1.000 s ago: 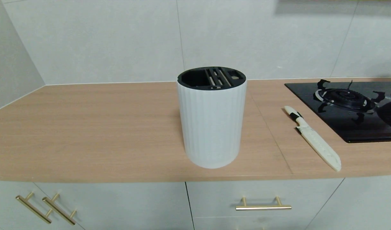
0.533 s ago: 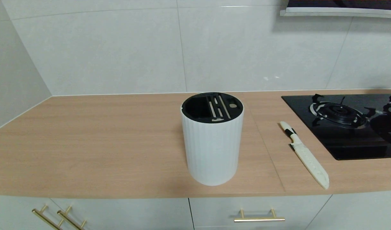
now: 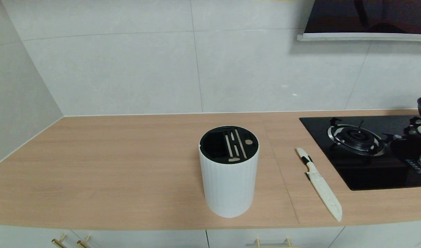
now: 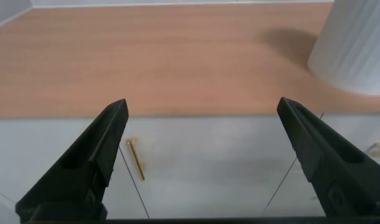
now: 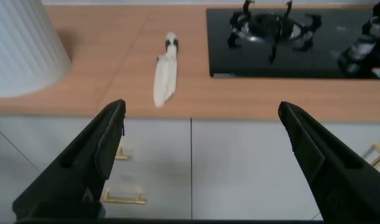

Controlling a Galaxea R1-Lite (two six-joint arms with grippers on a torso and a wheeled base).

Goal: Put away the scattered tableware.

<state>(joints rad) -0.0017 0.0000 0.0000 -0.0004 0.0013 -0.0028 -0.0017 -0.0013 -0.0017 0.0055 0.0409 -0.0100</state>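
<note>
A white ribbed cylindrical holder (image 3: 229, 175) with a black slotted top stands near the front edge of the wooden counter (image 3: 127, 165). To its right a cream knife (image 3: 318, 183) with a black band on its handle lies flat, blade toward the front edge. In the right wrist view the knife (image 5: 166, 70) and the holder (image 5: 22, 46) sit on the counter beyond my right gripper (image 5: 202, 155), which is open and held out in front of the cabinets. My left gripper (image 4: 202, 155) is open too, in front of the counter edge, with the holder (image 4: 357, 43) off to one side.
A black gas hob (image 3: 365, 151) with burner grates occupies the counter's right end. A dark extractor hood (image 3: 365, 20) hangs above it. White cabinet fronts with brass handles (image 3: 269, 245) run below the counter. Tiled walls close the back and left.
The head camera has risen and tilted up: the whole scene sits lower and smaller, with the hood now in view. Holder and knife have kept their places on the counter.
</note>
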